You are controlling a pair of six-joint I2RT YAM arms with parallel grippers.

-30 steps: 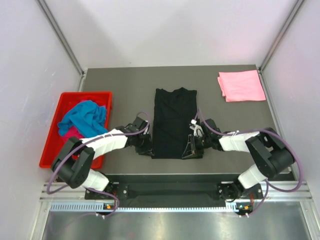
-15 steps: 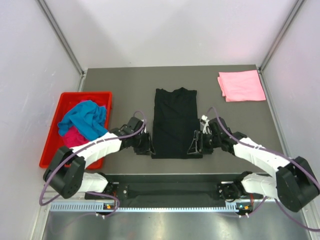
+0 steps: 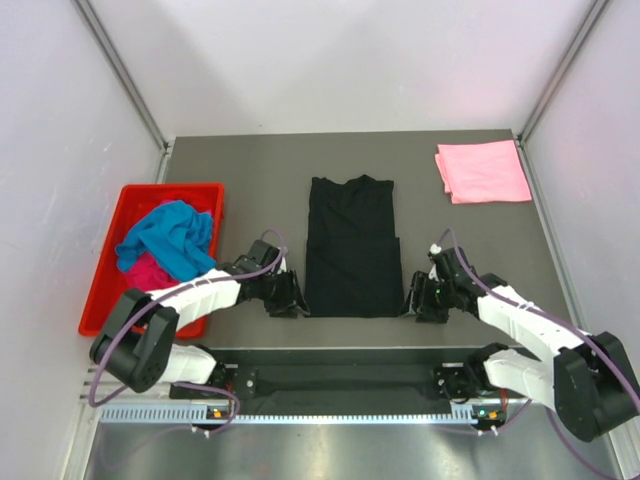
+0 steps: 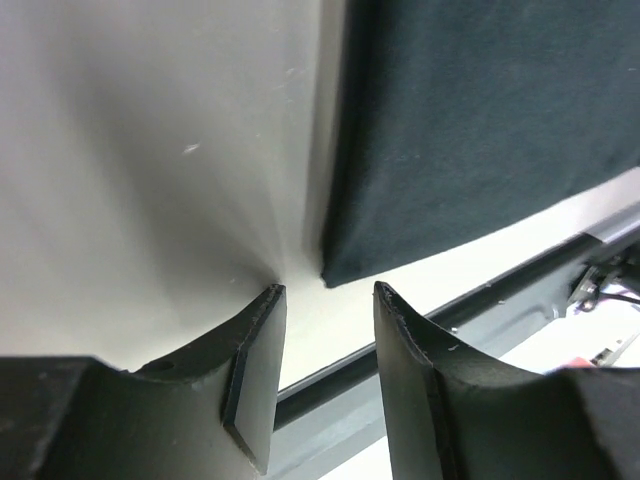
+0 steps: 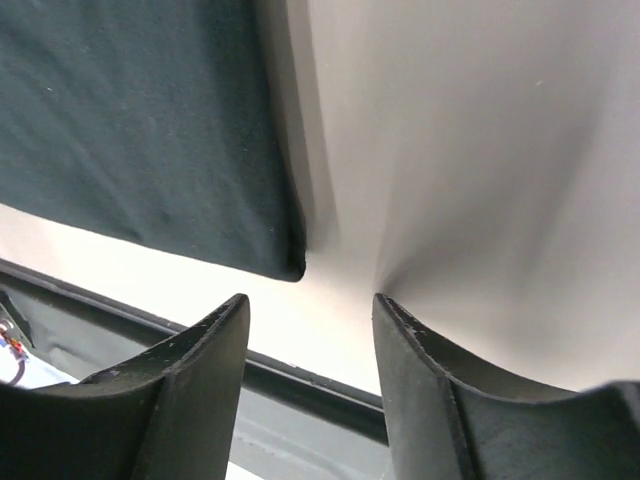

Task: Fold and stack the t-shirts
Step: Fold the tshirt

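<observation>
The black t-shirt lies flat as a narrow folded strip in the middle of the table. My left gripper is open and empty just left of its near left corner, which shows in the left wrist view just past my gripper. My right gripper is open and empty just right of the near right corner, seen in the right wrist view beyond my gripper. A folded light pink t-shirt lies at the back right. The turquoise t-shirt and the magenta t-shirt lie crumpled in the tray.
The red plastic tray stands at the left side of the grey table. The table's near edge and a black rail run right behind both grippers. Walls close in the left, right and back.
The right gripper has drawn off the black shirt to the right; the left has barely moved. The right gripper has let go of the raised hem, which now lies flat.
</observation>
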